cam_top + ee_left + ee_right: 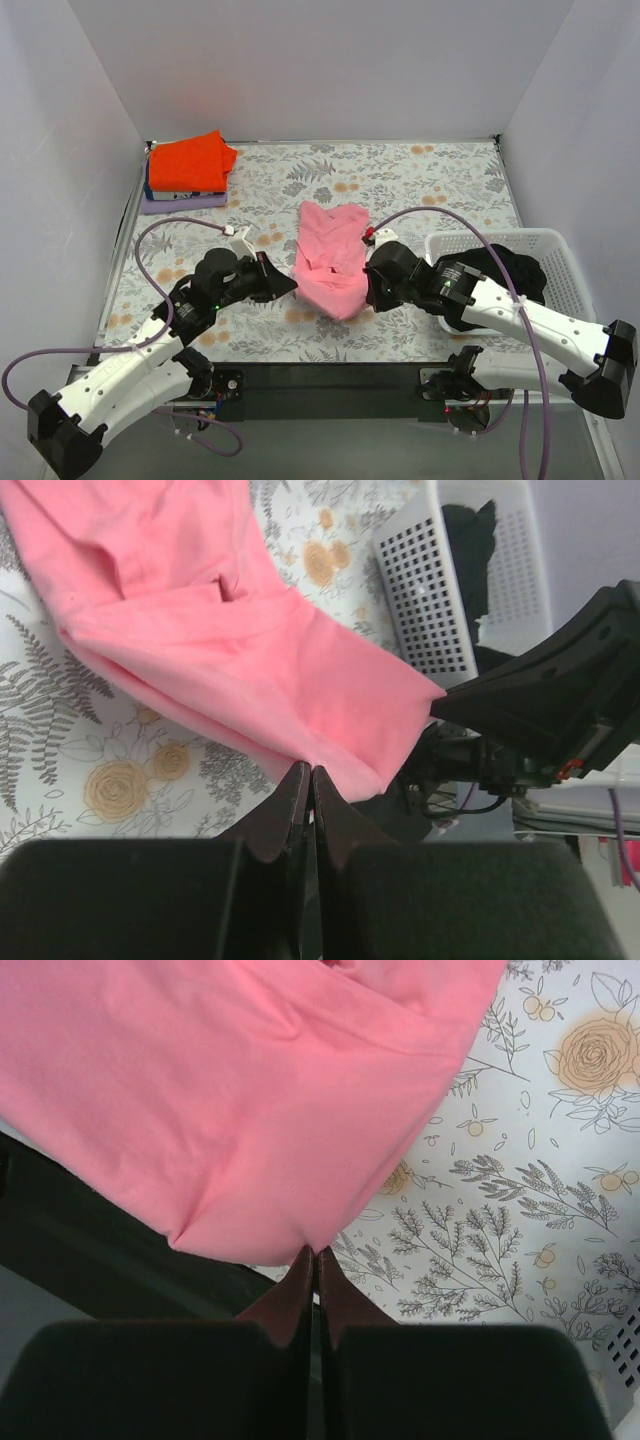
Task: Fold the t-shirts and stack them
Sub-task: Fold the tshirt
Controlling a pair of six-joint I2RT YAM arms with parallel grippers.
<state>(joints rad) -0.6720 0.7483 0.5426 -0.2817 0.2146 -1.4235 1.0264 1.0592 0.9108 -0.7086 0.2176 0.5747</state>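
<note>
A light pink t-shirt (333, 255) lies folded lengthwise in the middle of the table. My left gripper (293, 285) is shut on its near left hem (300, 750). My right gripper (370, 295) is shut on its near right hem (290, 1210). Both pinch the cloth's near edge, lifted well off the table. A folded bright orange-red t-shirt (190, 160) sits on top of a stack at the back left, over a lavender garment (180, 201). A dark garment (505, 270) lies in the basket.
A white mesh basket (555, 265) stands at the right, behind my right arm; it also shows in the left wrist view (440, 590). The table has a floral cloth (420, 180). White walls close in the back and sides.
</note>
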